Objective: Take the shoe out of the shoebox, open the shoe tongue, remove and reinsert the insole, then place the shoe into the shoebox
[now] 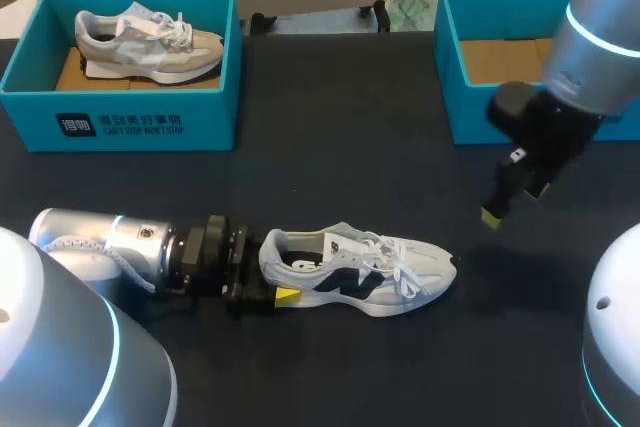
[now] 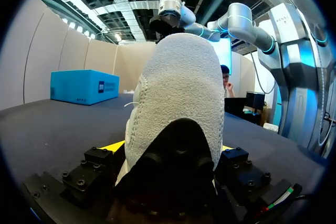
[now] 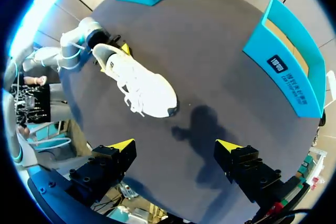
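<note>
The shoe (image 1: 355,272) lies on its sole on the dark bench (image 1: 330,147), outside both boxes. It is white with black side marks and loose laces, and its toe points away from our left end effector (image 1: 272,275). That end effector is closed on the shoe's heel. In its wrist view the heel fills the gap, with a yellow tip against each side. Our left arm (image 1: 110,242) lies low over the bench behind it.

Our right end effector (image 1: 505,202) hangs above the bench, well apart from the shoe's toe. Its fingers (image 3: 123,148) stand wide apart with nothing between them, and in its wrist view the shoe lies ahead of them.

Just beyond the right end effector stands a blue shoebox (image 1: 500,107) showing a brown cardboard floor. Well away from the left end effector, across the bench, the other shoebox (image 1: 140,122) holds a second shoe (image 1: 150,37).
</note>
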Action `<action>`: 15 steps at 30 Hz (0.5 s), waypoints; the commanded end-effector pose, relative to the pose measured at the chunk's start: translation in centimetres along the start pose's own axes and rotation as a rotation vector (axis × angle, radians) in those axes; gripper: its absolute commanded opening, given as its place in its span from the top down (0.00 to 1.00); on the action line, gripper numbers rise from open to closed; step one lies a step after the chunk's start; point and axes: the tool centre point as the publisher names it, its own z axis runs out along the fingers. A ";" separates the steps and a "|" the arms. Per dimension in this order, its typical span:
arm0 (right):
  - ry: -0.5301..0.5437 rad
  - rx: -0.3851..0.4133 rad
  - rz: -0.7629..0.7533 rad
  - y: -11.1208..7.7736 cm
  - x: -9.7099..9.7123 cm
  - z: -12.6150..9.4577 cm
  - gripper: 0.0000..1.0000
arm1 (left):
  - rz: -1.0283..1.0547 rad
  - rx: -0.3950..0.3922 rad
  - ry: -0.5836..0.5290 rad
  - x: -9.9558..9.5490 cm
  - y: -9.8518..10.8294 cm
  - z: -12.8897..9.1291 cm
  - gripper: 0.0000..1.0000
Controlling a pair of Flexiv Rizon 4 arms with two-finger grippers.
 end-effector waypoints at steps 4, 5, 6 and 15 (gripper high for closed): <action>-0.012 -0.015 0.088 0.4 0.1 -0.1 0.00 | 0.001 0.000 -0.005 0.1 0.0 0.0 1.00; 0.008 -0.021 0.137 0.8 0.3 0.0 0.00 | 0.001 0.000 -0.005 0.1 0.0 0.0 1.00; -0.035 0.015 0.199 1.2 0.8 0.1 0.00 | 0.001 0.000 -0.005 0.1 0.0 0.0 1.00; -0.179 0.135 0.474 5.2 6.8 1.0 0.00 | 0.001 0.000 -0.005 0.1 0.0 0.0 1.00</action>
